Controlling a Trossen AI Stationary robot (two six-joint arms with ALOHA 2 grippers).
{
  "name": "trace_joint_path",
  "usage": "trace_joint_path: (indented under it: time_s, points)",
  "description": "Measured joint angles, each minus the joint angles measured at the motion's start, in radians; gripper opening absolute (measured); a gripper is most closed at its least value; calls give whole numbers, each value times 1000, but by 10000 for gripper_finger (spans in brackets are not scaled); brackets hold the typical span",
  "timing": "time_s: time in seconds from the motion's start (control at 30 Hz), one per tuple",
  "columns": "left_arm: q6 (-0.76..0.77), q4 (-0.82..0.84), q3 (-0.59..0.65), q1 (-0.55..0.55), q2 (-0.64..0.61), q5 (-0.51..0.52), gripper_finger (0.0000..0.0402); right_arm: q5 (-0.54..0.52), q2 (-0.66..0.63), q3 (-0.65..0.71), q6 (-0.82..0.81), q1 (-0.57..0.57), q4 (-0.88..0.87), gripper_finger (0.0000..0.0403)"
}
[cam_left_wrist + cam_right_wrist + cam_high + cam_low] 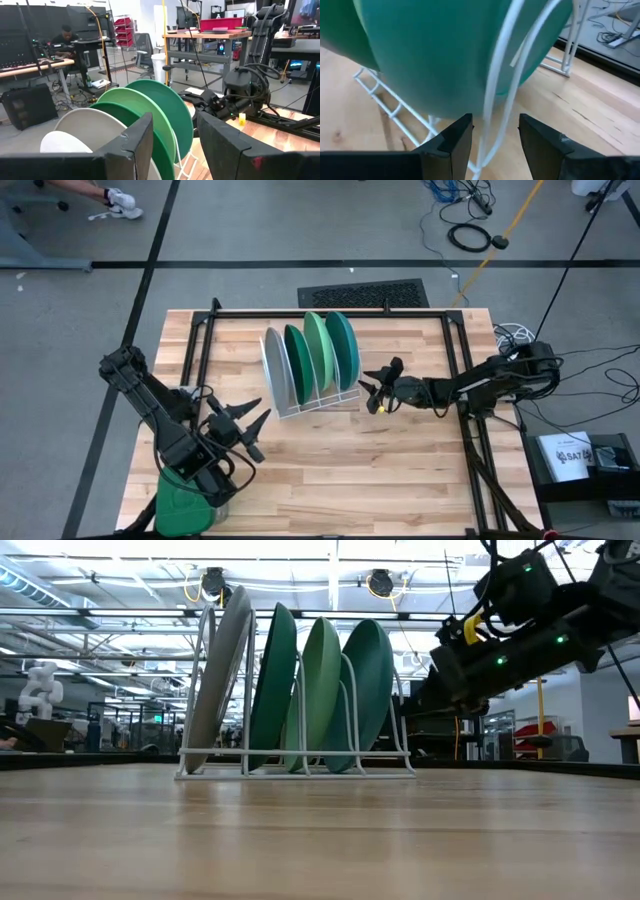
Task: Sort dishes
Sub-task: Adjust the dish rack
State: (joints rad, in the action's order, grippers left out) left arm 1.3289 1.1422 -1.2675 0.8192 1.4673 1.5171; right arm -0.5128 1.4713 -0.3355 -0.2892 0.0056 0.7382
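- rack stands mid-table, toward the far edge; all four plates sit on edge in its slots, side by side.
- order across the high view, left to right: grey plate, dark green plate, mint plate, teal plate.
- low view shows the same row: grey plate leaning most, then dark green, mint, teal, each held between wire loops of the rack.
- right gripper sits just beside the rack's right end, near the teal plate, not touching it; fingers spread, nothing between them.
- right wrist view: teal plate fills the frame right ahead of the fingers; white rack wire runs down in front of the gap between them; fingers apart, empty.
- left gripper hovers over the table, front-left of the rack, near the grey plate's end but clear of it; fingers spread, holding nothing.
- left wrist view: looks past its own fingers along the plate row, grey plate nearest, teal plate farthest, right arm beyond.
- green container at the near-left table corner, under the left arm.
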Motion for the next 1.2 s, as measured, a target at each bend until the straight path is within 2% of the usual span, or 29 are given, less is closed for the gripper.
trace_joint_path:
  time_s: [0.2,0.6,1.2]
  points:
    - [0,0,0,-7,0,1,155,125,0,0,26,-39,44,155]
    - [0,-10,0,-21,0,1,155,336,0,-1,85,-42,53,155]
    - [0,-12,0,-21,0,0,155,494,0,-2,75,11,52,155]
